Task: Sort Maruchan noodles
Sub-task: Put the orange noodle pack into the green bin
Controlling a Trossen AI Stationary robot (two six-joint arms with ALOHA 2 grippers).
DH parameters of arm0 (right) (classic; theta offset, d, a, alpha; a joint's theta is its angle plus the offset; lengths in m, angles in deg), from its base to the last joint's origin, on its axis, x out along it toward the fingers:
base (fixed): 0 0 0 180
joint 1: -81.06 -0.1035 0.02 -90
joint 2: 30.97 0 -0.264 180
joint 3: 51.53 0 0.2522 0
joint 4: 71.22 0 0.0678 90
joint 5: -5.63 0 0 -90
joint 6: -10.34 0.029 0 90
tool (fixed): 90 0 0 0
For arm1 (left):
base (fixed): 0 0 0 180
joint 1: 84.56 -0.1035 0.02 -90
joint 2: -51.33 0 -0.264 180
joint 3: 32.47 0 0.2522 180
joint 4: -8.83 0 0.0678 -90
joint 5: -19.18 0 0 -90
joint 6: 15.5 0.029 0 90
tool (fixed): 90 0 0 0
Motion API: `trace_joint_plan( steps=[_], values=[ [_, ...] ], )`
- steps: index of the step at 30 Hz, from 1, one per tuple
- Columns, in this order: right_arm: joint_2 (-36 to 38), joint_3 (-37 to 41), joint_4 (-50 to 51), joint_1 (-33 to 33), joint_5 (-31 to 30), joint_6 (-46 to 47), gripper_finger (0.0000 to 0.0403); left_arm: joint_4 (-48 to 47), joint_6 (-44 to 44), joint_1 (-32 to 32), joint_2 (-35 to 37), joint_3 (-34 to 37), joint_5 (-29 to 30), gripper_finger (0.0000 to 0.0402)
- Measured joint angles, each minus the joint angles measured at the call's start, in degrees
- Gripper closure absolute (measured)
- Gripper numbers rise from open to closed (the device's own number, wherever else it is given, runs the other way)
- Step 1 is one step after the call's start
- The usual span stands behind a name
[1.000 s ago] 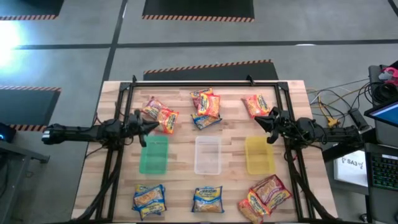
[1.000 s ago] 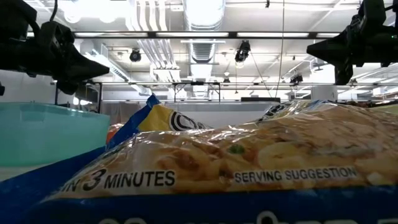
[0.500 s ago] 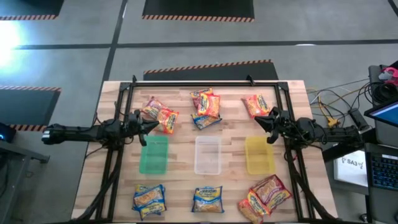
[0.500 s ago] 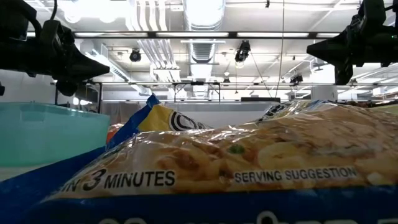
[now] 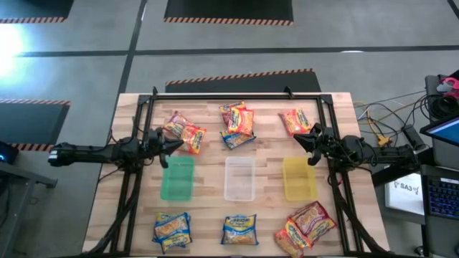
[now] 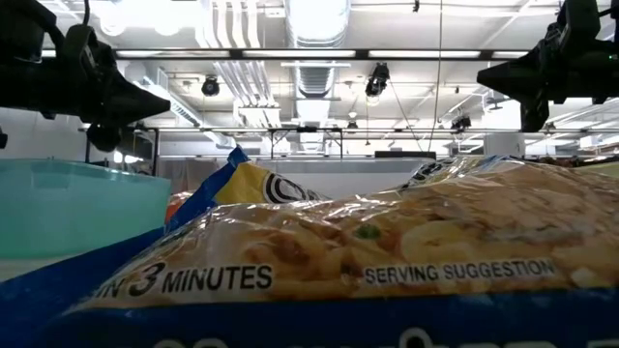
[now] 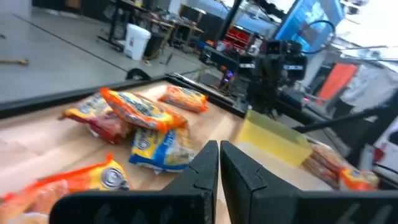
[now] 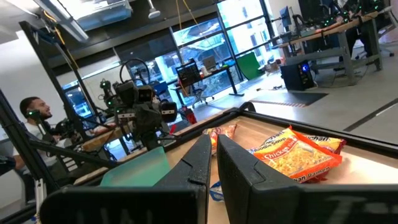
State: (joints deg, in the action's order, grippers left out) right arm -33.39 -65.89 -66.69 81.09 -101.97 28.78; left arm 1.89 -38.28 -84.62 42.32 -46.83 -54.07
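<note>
Maruchan noodle packets lie flat on the wooden table (image 5: 129, 208) in six small heaps. At the far side they are orange-red at the left (image 5: 183, 130), mixed in the middle (image 5: 237, 122) and orange at the right (image 5: 296, 120). At the near side they are blue-yellow at the left (image 5: 172, 229) and middle (image 5: 239, 229), orange-red at the right (image 5: 305, 226). My left gripper (image 5: 178, 145) hangs shut above the table's left side, pointing level toward the right. My right gripper (image 5: 299, 139) hangs shut above the right side, facing it. Both hold nothing.
A green bin (image 5: 177, 178), a clear bin (image 5: 239, 178) and a yellow bin (image 5: 299, 178) stand in a row across the table's middle. A black frame (image 5: 233, 98) runs round the table's far edge and sides. A person (image 8: 36, 115) sits beyond the table's left side.
My left gripper has rolled a little about the line it points along, staying in place and shut. Nothing else has moved.
</note>
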Motion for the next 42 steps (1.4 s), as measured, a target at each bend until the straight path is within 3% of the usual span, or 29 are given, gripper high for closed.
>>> trace_joint_plan(
  steps=[24, 32, 42],
  values=[
    [0.0, 0.0, 0.0, 0.0, 0.0, 0.0, 0.0385, -1.4, -0.9, -0.1, 0.0, 0.0, 1.8, 0.0402],
    [0.0, 0.0, 0.0, 0.0, 0.0, 0.0, 0.0385, 6.3, -2.2, -0.2, 0.0, 0.0, 3.7, 0.0402],
    [0.0, 0.0, 0.0, 0.0, 0.0, 0.0, 0.0385, 5.2, -0.5, -0.2, -1.8, -0.8, 2.2, 0.0402]
  ],
)
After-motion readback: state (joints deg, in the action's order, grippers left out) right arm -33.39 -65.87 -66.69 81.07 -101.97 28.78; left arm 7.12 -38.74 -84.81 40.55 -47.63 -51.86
